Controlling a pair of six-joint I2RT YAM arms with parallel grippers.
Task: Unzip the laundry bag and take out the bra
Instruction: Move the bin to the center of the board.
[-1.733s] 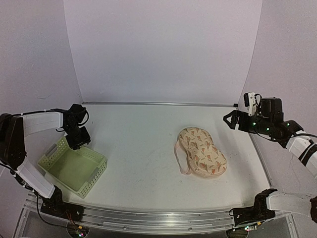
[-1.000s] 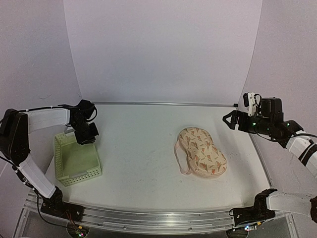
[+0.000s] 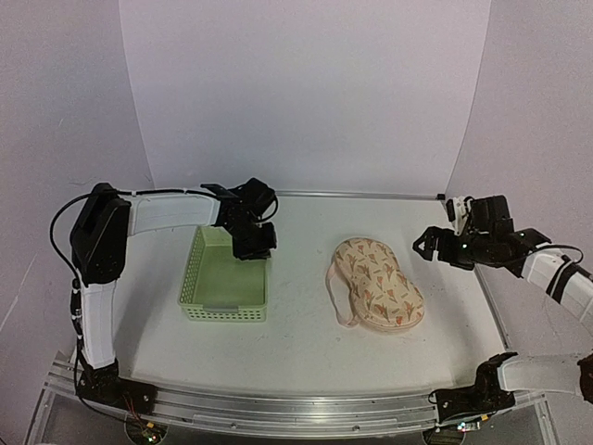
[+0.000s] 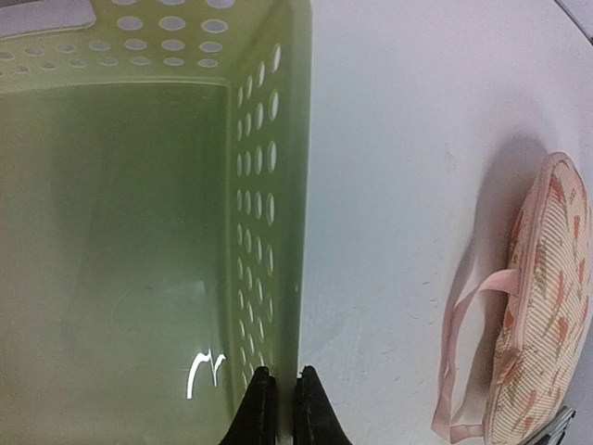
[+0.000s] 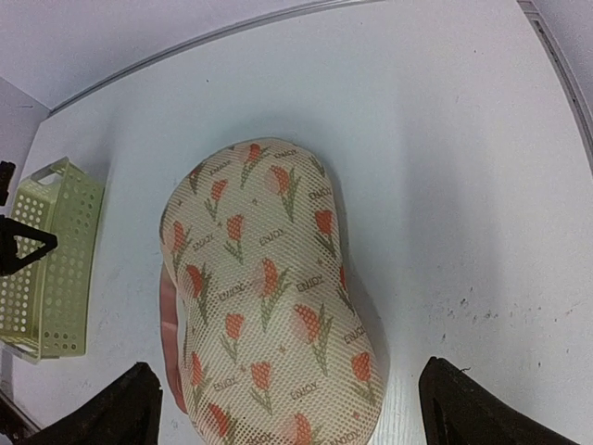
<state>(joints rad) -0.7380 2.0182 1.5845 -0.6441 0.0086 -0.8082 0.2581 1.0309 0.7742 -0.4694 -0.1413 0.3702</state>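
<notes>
Left pincer (image 4: 280, 394) shut, arm stretched forward; right pincer (image 3: 424, 247) spread wide.

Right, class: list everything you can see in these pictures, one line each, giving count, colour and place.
laundry bag: one, beige with red-and-green print and a pink side loop, lying on the table right of centre
basket: one, light green, on the table left of the bag, nothing inside
table: one, white, under both
backdrop: one, pale, behind the table
left gripper: one, black, shut on the basket's side wall
right gripper: one, black, open, in the air to the right of the bag
</notes>
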